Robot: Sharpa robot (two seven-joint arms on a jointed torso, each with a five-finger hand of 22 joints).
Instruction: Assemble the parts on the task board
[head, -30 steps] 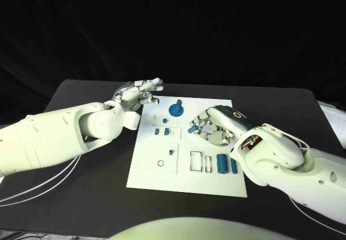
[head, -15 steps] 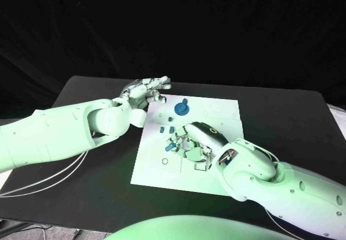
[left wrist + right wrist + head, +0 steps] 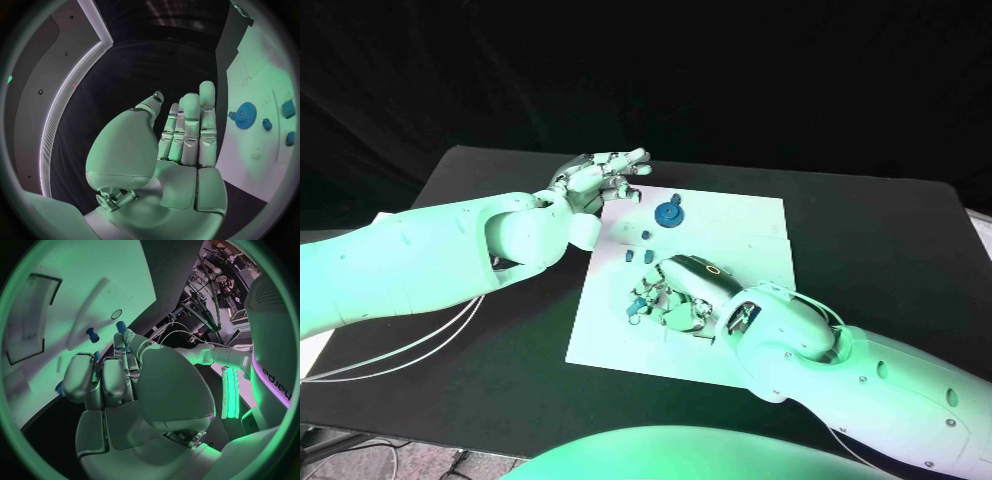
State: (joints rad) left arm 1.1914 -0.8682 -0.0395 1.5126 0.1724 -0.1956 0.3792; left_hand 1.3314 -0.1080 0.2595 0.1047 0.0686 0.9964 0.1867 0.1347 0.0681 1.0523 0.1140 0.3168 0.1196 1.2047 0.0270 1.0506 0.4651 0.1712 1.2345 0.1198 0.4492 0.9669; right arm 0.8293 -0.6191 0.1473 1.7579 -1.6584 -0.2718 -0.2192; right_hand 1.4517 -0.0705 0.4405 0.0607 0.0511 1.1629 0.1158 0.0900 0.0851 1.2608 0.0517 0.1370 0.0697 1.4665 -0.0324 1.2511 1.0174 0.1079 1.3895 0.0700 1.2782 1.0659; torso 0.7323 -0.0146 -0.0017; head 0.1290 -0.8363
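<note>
From the head view we see our right robot hand curled low over the task board mid-desk, grasping a small blue part, presumably to seat it, while the left wrist view shows our left robot hand released, held clear beside the blue gear.

The left hand is empty, fingers straight and together. Beside it lies the white board, carrying a blue gear and small blue pieces.
</note>
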